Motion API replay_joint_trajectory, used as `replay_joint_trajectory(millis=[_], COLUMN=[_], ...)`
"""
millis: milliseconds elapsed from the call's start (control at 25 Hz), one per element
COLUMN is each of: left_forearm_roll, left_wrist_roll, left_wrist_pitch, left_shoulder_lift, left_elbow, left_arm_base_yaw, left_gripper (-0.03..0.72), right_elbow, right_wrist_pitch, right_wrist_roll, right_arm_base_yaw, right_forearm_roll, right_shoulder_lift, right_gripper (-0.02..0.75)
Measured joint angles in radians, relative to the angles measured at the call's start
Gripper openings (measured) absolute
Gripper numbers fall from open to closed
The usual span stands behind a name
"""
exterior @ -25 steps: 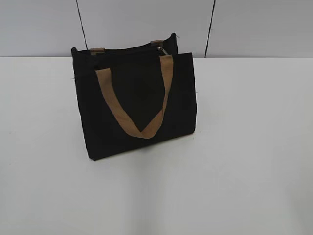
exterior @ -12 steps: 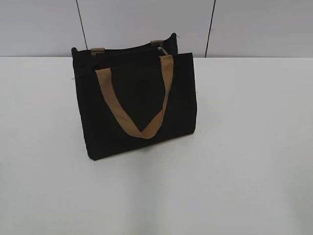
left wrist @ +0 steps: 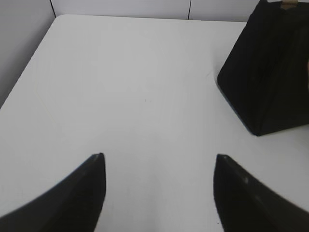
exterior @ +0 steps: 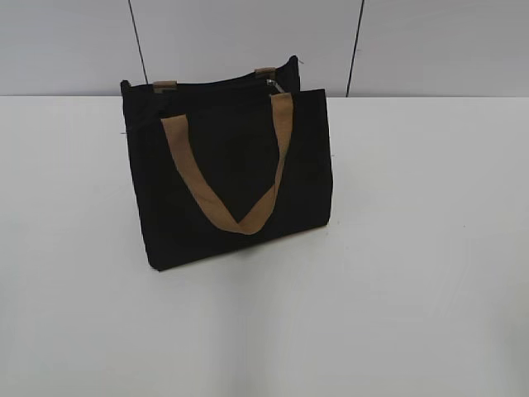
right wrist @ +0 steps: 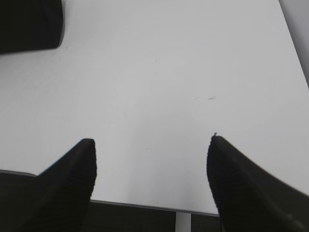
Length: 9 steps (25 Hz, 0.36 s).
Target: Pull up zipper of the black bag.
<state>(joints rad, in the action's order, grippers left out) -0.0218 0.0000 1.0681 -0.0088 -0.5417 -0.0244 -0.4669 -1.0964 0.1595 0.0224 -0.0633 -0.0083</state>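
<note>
The black bag stands upright on the white table in the exterior view, its tan handle hanging down the front. The silver zipper shows at the right end of the bag's top edge. No gripper shows in the exterior view. In the left wrist view my left gripper is open and empty over bare table, with the bag ahead at the upper right. In the right wrist view my right gripper is open and empty near the table's front edge, with the bag far at the upper left.
A grey panelled wall stands behind the table. The table's front edge shows under the right gripper. The table's left edge shows in the left wrist view.
</note>
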Motion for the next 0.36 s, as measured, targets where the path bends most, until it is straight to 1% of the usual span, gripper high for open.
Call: replay_joint_trajectory(millis=[360], left_forearm_roll=[0.0], left_wrist_roll=[0.0], left_wrist_pitch=[0.0], left_shoulder_lift=[0.0], left_elbow=[0.0], left_arm_base_yaw=[0.0], left_gripper=[0.521], right_elbow=[0.0], right_wrist_pitch=[0.0], right_wrist_roll=[0.0], right_arm_base_yaw=[-0.001], right_forearm_roll=[0.0], right_shoulder_lift=[0.0], right_gripper=[0.543])
